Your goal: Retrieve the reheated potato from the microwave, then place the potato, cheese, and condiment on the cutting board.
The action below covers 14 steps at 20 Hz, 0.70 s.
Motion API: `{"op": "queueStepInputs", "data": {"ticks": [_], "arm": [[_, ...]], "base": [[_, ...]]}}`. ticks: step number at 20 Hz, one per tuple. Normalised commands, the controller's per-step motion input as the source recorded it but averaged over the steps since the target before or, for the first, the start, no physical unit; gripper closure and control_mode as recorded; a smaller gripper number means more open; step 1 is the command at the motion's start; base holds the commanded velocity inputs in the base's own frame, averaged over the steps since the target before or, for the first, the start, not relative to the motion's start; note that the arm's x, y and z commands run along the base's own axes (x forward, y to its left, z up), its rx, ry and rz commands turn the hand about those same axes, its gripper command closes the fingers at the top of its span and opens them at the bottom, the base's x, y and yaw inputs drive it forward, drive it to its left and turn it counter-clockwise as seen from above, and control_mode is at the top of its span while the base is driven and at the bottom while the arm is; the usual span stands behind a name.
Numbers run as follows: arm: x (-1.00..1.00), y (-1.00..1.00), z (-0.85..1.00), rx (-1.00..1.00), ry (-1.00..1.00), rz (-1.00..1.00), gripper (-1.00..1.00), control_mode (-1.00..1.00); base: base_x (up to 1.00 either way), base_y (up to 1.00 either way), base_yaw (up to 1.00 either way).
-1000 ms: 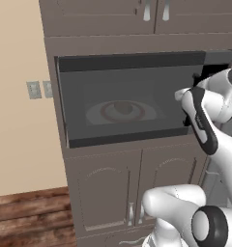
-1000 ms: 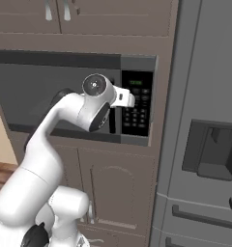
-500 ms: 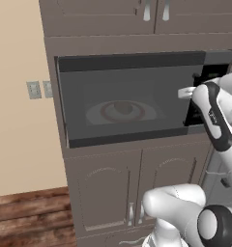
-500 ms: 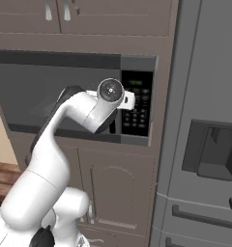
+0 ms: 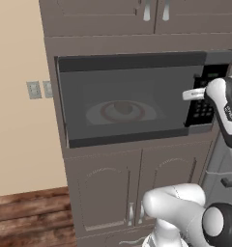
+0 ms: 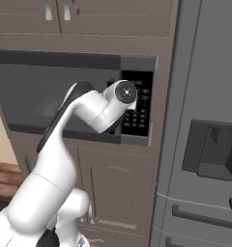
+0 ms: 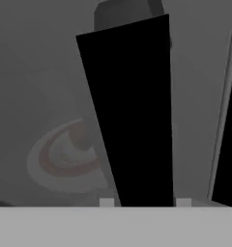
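The microwave (image 5: 127, 103) is built into the cabinetry, and its dark glass door looks closed. Through the glass I make out the potato (image 7: 79, 134), a dim brownish lump on a red-ringed plate (image 7: 45, 169). My gripper (image 5: 190, 94) is at the door's right edge, beside the keypad (image 5: 205, 103). In the hand view the black door handle (image 7: 132, 106) fills the space between my fingertips (image 7: 106, 202), so my gripper (image 7: 144, 201) is shut on it. The cheese, condiment and cutting board are out of view.
Closed cabinet doors (image 5: 137, 193) sit under the microwave and cupboards (image 5: 152, 14) above it. A grey fridge (image 6: 205, 144) stands directly to the right. A beige wall with outlets (image 5: 38, 89) lies to the left, above a wooden floor (image 5: 26, 217).
The wrist and forearm have swung to the right while the hand stayed at the door's right edge. The jaws have closed in around the handle.
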Motion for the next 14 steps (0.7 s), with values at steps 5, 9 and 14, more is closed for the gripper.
{"op": "queueStepInputs", "data": {"ticks": [5, 9, 14], "arm": [[-0.33, 0.51, -0.14, 0.00, 0.05, 0.01, 1.00, -1.00], [-0.47, 0.49, -0.12, 0.00, 0.06, 0.00, 1.00, -1.00], [-0.57, 0.43, -0.07, 0.00, 0.01, -0.02, 1.00, -1.00]], "base": [[0.00, 0.00, 0.00], [0.00, 0.00, 0.00], [0.00, 0.00, 0.00]]}}
